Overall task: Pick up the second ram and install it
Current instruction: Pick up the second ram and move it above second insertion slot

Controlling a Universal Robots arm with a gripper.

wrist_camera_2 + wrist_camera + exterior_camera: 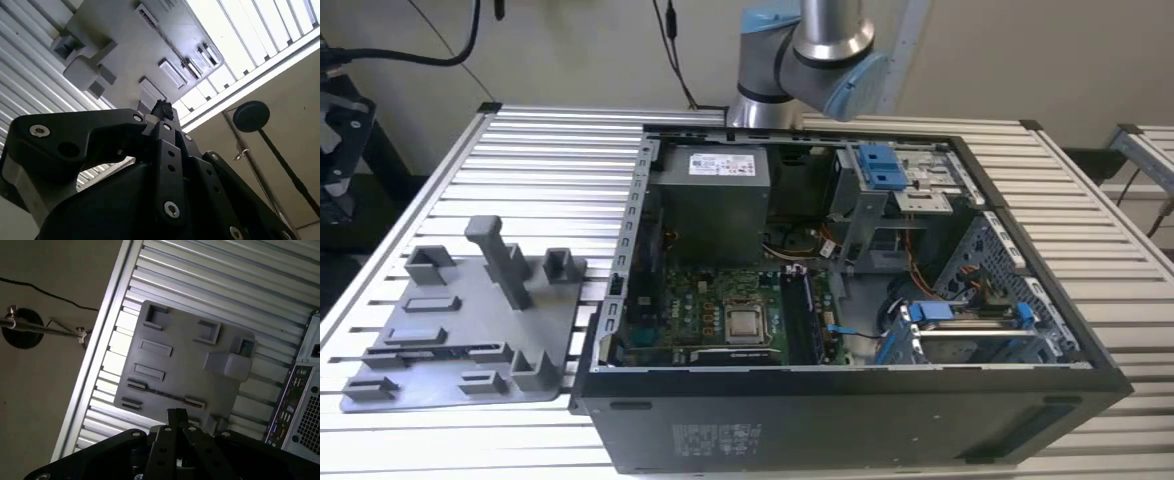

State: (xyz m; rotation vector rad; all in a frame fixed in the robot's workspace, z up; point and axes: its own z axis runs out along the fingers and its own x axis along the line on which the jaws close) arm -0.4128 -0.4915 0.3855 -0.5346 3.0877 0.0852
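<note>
Pick-up stage, I'd judge: the black two-finger gripper (176,413) hovers well above the grey plastic tray with upright pegs (180,355), fingers pressed together with nothing between them. The thin dark second ram (165,393) seems to sit edge-up in the tray's long slot. Grabbing it calls for parted fingers squared along that strip. The tray rests on a ribbed aluminium table (210,285), with an open black computer case (854,400) just beside it. Past the table edge there's beige floor (45,390) and a round black stand base (20,330).

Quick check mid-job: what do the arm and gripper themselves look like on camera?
The silver tubular arm has rounded grey joints, one closed by a pale blue round cap. The matte black gripper is built of angular linkage bars studded with silver screw heads.
</note>
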